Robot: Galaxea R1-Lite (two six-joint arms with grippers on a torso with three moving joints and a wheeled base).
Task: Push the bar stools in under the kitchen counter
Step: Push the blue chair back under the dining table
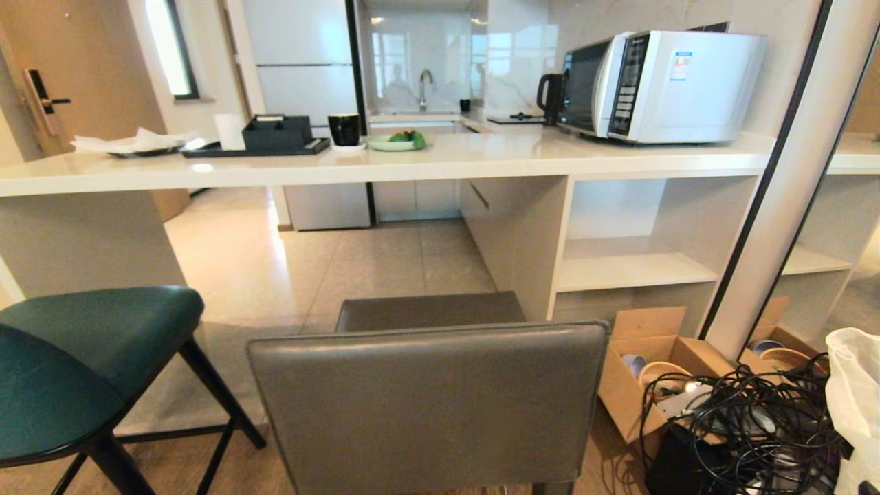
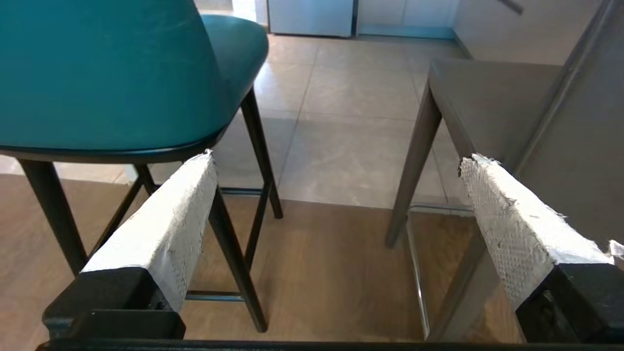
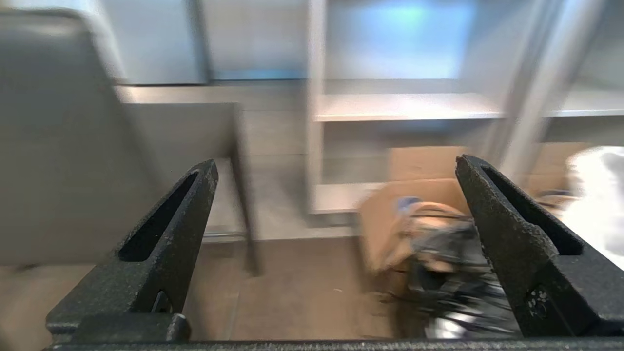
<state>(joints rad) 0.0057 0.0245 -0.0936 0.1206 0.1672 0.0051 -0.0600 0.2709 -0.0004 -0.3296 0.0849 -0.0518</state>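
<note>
Counter: the long glossy off-white stone-look kitchen counter [image 1: 440, 161] runs across the whole head view, with a slab side panel and open white shelf cubbies [image 1: 636, 265] under its right part.
Grey stool: the grey leather bar stool with a square back [image 1: 430, 405] sits dead centre, right up close to the camera, short of the counter edge with tiled floor between.
Teal stool: the teal padded bar stool on thin black splayed legs [image 1: 82, 364] is off to the left, also not under the top yet.
Clutter: an open cardboard box of bowls [image 1: 653, 375] and a messy tangle of black cables [image 1: 749, 419] sit on the floor just right of the grey stool, in front of the cubbies.
On top: white microwave [image 1: 663, 86], black mug [image 1: 344, 129], green plate [image 1: 396, 141].
Left gripper [image 2: 336, 165]: claws spread wide, nothing in them, aimed at the gap between the two stools.
Right gripper [image 3: 336, 170]: also spread wide and empty, beside the grey stool; that view is blurry.
</note>
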